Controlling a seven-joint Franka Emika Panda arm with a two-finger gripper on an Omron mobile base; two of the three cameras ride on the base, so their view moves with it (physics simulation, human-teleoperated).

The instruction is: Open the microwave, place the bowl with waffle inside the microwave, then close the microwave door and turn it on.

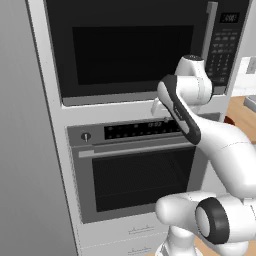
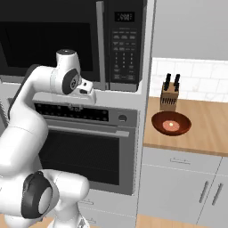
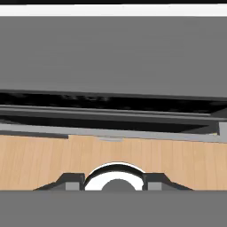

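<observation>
The black microwave (image 1: 135, 47) is built in above the grey oven. The microwave door (image 2: 49, 44) is shut, its tall silver handle (image 2: 101, 44) beside the keypad (image 2: 124, 49). The reddish-brown bowl with waffle (image 2: 171, 123) sits on the wooden counter to the right, something pale inside it; a sliver of it (image 1: 229, 120) peeks past the arm. My gripper (image 2: 71, 106) hangs in front of the strip between microwave and oven, left of the handle's lower end and pointing down. In the hand view my gripper (image 3: 114, 181) is open, fingertips (image 3: 71, 181) apart with nothing between them.
The grey oven (image 1: 135, 170) with a horizontal bar handle (image 2: 84, 130) sits under the microwave. A knife block (image 2: 170, 95) stands behind the bowl on the wooden counter (image 2: 205, 129). A tall grey panel (image 1: 25, 150) borders the left. Wooden floor (image 3: 44, 159) lies below.
</observation>
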